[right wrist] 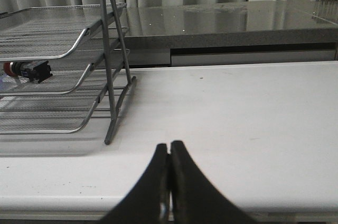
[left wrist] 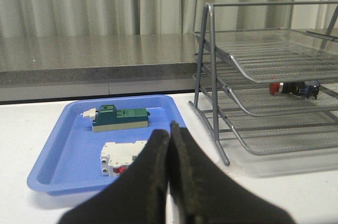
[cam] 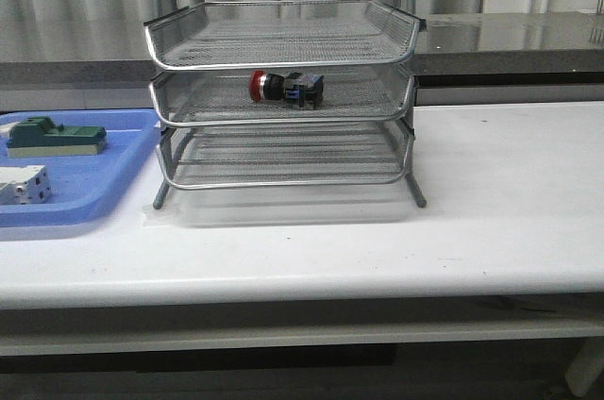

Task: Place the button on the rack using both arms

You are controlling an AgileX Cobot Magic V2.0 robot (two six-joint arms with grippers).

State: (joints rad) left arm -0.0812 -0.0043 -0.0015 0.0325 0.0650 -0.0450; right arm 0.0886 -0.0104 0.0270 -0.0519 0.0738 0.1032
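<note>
One button (cam: 285,87) on three-tier rack's (cam: 283,98) middle tier; two parts in blue tray (cam: 71,194).

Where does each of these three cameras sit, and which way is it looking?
Front view: faces forward over the table at the rack; no arm shows.
Left wrist view: on the left arm, facing the blue tray; its closed left pincer shows.
Right wrist view: on the right arm, facing bare table; closed right pincer shows.
All three share the button on the middle tier.
</note>
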